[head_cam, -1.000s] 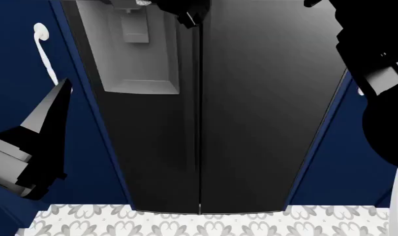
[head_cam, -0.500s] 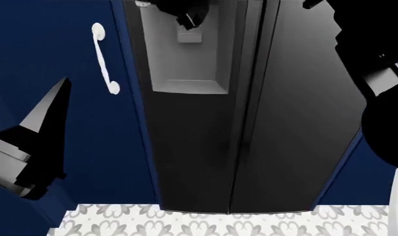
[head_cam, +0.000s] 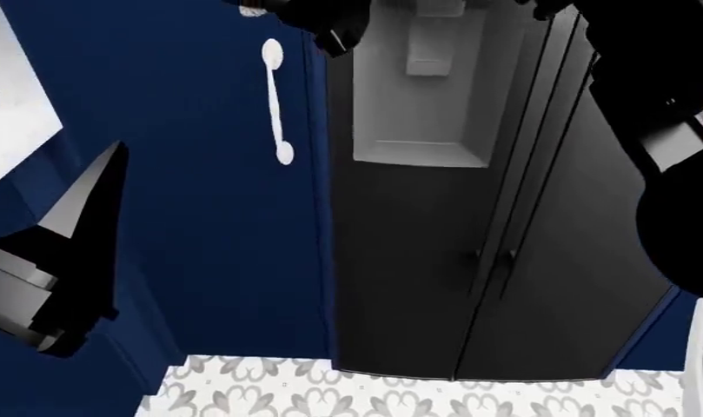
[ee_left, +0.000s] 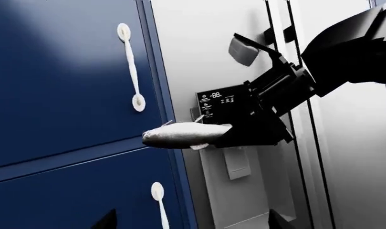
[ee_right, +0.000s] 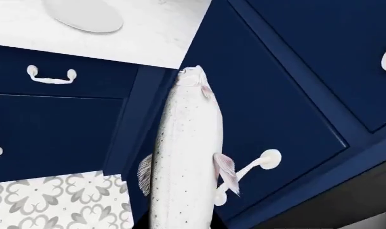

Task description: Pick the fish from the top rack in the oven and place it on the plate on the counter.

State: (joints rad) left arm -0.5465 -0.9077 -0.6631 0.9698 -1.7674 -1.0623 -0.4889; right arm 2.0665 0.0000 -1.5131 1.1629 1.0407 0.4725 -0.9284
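1 fish [ee_left: 183, 135] juts sideways from the right claw [ee_left: 234, 133], gripped tail-end.

The right hand [ee_left: 228, 136], clamped on the fish [ee_right: 183, 162], hangs in open air beside navy cabinets [head_cam: 189, 174] and a dark fridge [head_cam: 490, 217]. Past it, the surface [ee_right: 135, 33] lies bare around the plate [ee_right: 83, 14]; whether the gap between is unobstructed seems likely.

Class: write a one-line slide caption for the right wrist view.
Held fish hangs over navy cabinets, white plate on the counter beyond.
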